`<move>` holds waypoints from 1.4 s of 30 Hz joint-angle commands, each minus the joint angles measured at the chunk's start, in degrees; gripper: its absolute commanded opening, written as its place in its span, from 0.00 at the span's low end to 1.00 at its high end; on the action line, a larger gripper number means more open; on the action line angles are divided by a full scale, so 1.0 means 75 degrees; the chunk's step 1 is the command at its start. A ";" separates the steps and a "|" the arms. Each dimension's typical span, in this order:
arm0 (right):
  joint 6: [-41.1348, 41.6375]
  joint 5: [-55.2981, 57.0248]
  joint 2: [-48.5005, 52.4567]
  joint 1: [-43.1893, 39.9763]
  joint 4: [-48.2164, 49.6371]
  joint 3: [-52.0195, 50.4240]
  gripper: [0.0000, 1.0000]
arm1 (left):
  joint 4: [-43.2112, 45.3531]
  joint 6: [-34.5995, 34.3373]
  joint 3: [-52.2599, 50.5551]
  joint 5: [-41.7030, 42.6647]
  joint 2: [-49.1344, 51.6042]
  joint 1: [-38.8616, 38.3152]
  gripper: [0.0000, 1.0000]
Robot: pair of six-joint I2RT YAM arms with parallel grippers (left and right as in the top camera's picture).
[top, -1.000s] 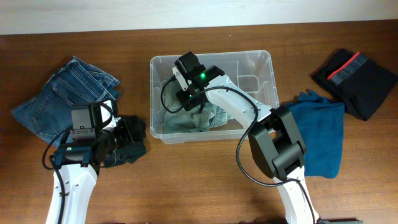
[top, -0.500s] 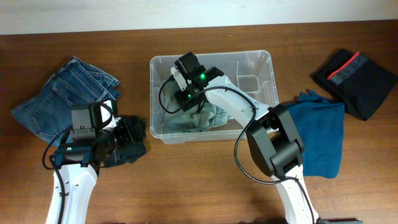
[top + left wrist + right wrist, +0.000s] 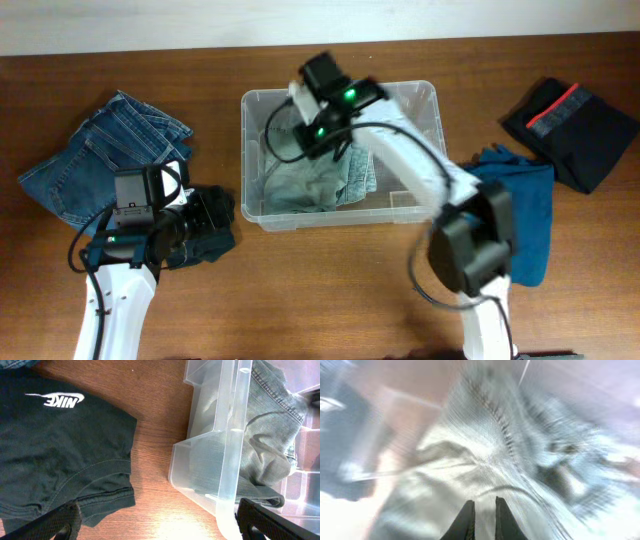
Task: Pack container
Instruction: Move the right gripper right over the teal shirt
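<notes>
Overhead view, right jaws clenched above grey denim garment [image 3: 310,185] inside clear container [image 3: 246,150] on table [image 3: 330,290], left jaws spread wide over black Nike T-shirt [image 3: 55,445], container just beside them.

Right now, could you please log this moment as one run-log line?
left fingers: open over black Nike shirt | right fingers: shut, above grey denim in container | packing: shirt outside container

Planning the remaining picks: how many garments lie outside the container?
4: blue jeans far left; black Nike shirt just left of the container; teal garment right of it; black red-striped garment far right. Others may hide underneath.
</notes>
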 commanded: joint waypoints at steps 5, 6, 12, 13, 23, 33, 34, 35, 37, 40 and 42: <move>0.0256 0.1064 -0.2084 -0.0761 -0.1072 0.0367 0.11 | 0.0009 0.0122 0.0032 -0.0052 -0.0006 -0.0026 0.99; 0.0358 0.1157 -0.2273 -0.1000 -0.1323 0.0367 0.11 | 0.0009 0.0122 0.0032 -0.0052 -0.0006 -0.0026 0.99; 0.0560 0.1145 -0.2809 -0.2699 -0.2841 0.0367 0.27 | 0.0009 0.0122 0.0032 -0.0052 -0.0006 -0.0026 0.99; 0.0560 0.1145 -0.2806 -0.3080 -0.3107 0.0367 0.42 | 0.0009 0.0122 0.0032 -0.0052 -0.0006 -0.0026 0.99; 0.0560 0.1142 -0.2704 -0.5750 -0.3759 -0.0493 0.84 | 0.0009 0.0122 0.0032 -0.0052 -0.0003 -0.0026 0.99; 0.0557 0.1151 -0.2704 -0.6808 -0.2935 -0.2973 0.98 | 0.0009 0.0122 0.0032 -0.0052 -0.0003 -0.0026 0.99; 0.0557 0.1151 -0.2704 -0.6828 -0.2760 -0.3203 0.99 | 0.0009 0.0122 0.0032 -0.0052 -0.0006 -0.0026 0.99; 0.0554 0.1177 -0.2704 -0.6834 -0.2483 -0.3500 0.99 | 0.0009 0.0122 0.0032 -0.0052 -0.0006 -0.0026 0.99; 0.0557 0.1291 -0.2704 -0.6831 -0.1944 -0.4030 0.99 | 0.0009 0.0122 0.0032 -0.0052 -0.0006 -0.0026 0.99; 0.0562 0.1035 -0.2704 -0.6805 -0.1207 -0.4654 0.99 | 0.0009 0.0122 0.0032 -0.0052 -0.0006 -0.0026 0.99; 0.0641 0.0973 -0.2704 -0.6805 -0.0930 -0.4893 0.99 | 0.0009 0.0122 0.0032 -0.0052 -0.0003 -0.0026 1.00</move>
